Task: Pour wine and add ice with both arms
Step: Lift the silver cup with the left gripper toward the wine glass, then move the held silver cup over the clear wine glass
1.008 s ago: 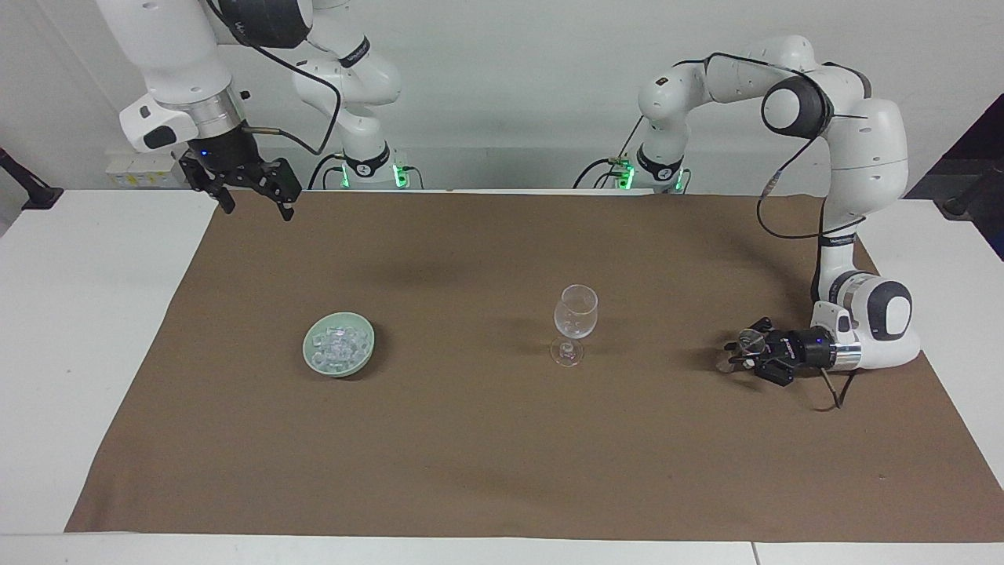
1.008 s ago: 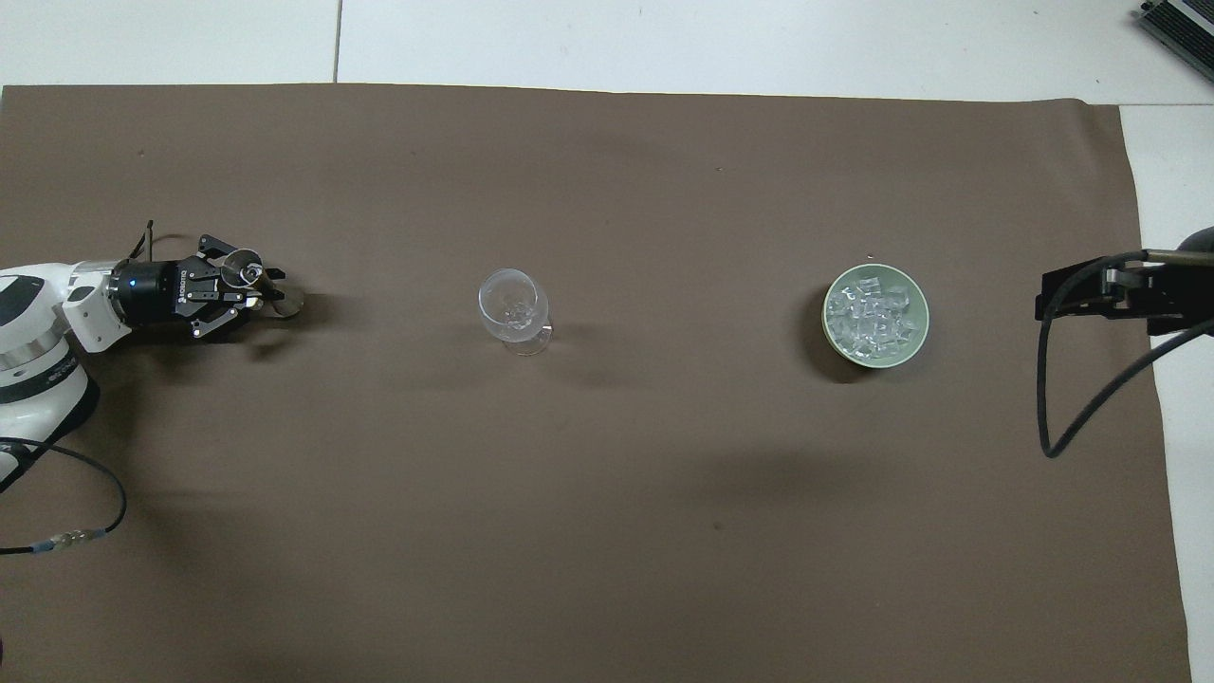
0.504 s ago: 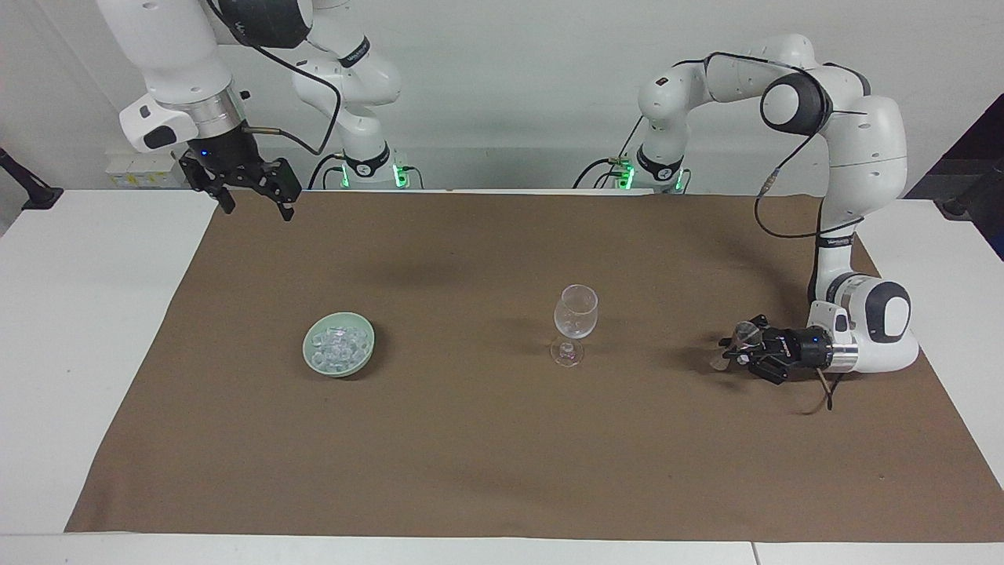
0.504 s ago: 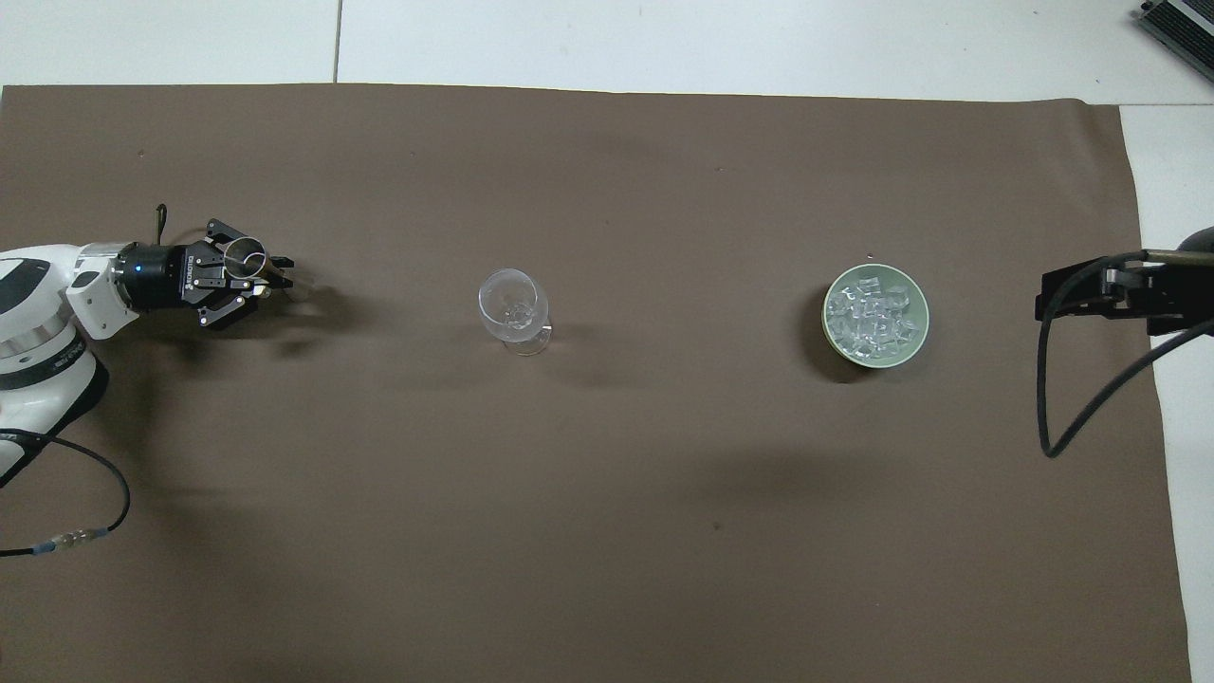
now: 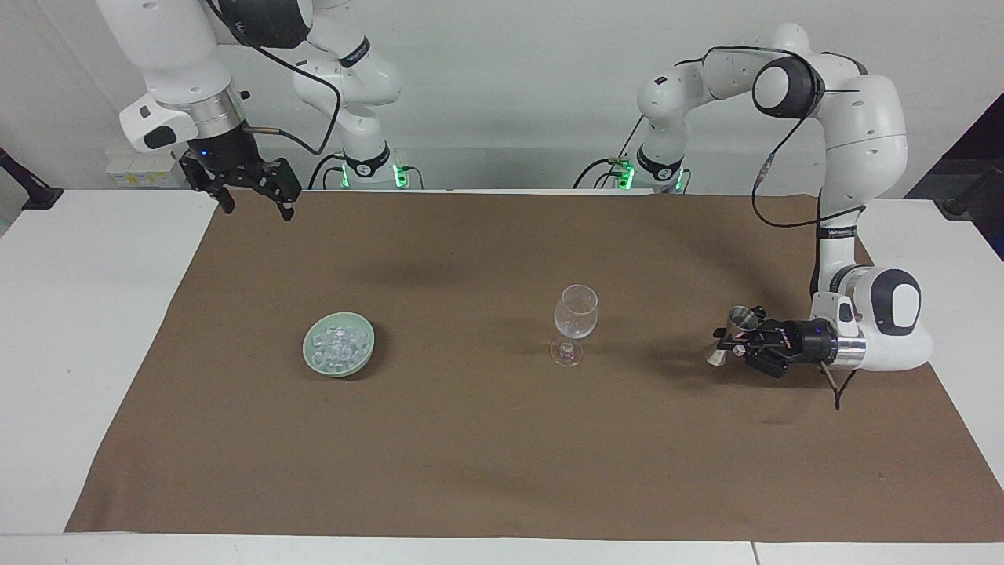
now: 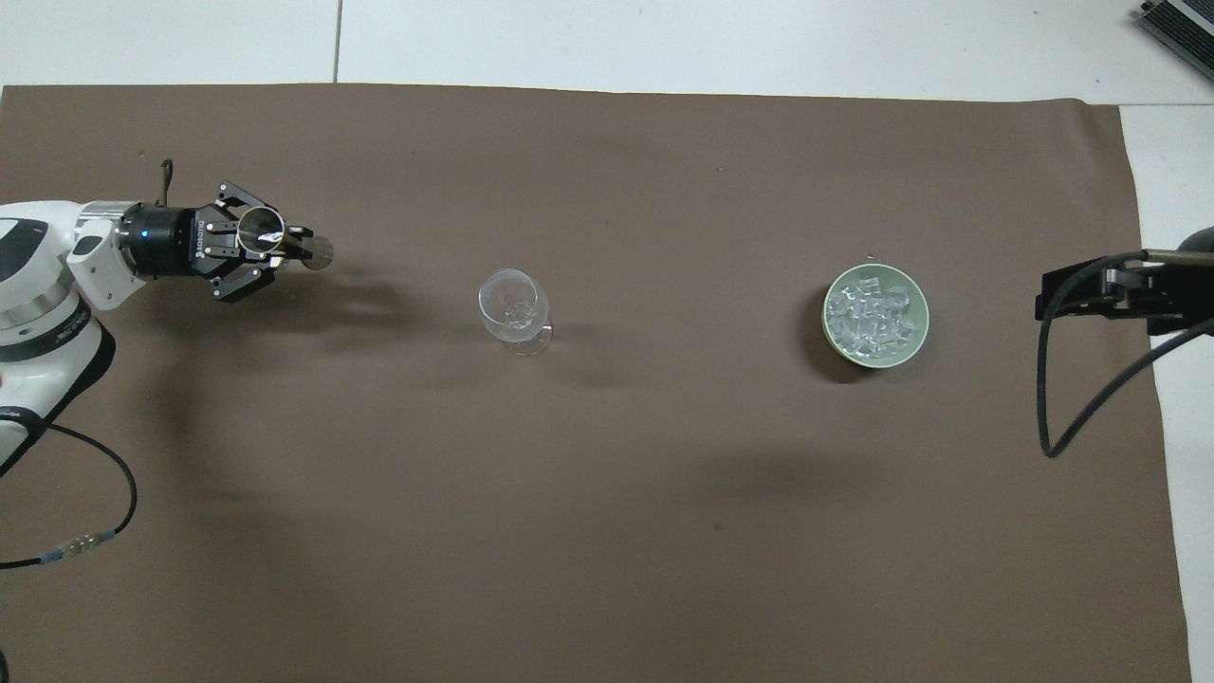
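Observation:
My left gripper point(image 5: 733, 339) point(image 6: 285, 245) is shut on a small metal jigger point(image 5: 736, 320) point(image 6: 260, 228), holding it upright well above the cloth at the left arm's end. Any wine in it is hidden from me. A clear stemmed glass point(image 5: 576, 314) point(image 6: 513, 305) stands at the table's middle, apart from the jigger. The ice point(image 5: 339, 342) point(image 6: 873, 313) is heaped in a pale green bowl point(image 5: 369, 349) point(image 6: 828, 332) toward the right arm's end. My right gripper point(image 5: 251, 200) point(image 6: 1048, 299) hangs open and high over the cloth's edge, and its arm waits.
A brown cloth point(image 5: 502, 455) point(image 6: 607, 531) covers most of the white table point(image 5: 78, 314). A black cable point(image 6: 1053, 417) hangs from the right arm, and a cable point(image 6: 85, 474) trails by the left arm's base.
The left gripper has lifted the jigger off the cloth and turned it upright, a little toward the glass. The right arm has not moved.

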Available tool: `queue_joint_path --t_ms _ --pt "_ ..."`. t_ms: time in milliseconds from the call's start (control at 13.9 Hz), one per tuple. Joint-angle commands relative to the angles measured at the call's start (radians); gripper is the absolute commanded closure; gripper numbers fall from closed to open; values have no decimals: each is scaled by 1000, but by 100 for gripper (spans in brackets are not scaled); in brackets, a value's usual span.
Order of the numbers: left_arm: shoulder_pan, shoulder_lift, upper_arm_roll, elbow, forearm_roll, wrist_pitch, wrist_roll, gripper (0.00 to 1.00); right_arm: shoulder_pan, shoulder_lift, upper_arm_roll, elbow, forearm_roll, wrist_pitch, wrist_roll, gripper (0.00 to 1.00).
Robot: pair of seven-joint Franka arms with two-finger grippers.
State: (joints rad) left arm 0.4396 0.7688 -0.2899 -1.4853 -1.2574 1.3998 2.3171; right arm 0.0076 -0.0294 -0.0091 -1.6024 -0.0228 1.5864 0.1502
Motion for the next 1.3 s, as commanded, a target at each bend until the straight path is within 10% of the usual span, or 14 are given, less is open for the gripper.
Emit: queue_joint_path --t_ms 0,1224 --pt "-51 -63 15 -39 -33 54 -53 100 -6 0 0 -4 15 10 -12 0" --pt "-166 -416 18 -421 -105 309 -108 100 -6 0 0 -4 15 10 -12 0"
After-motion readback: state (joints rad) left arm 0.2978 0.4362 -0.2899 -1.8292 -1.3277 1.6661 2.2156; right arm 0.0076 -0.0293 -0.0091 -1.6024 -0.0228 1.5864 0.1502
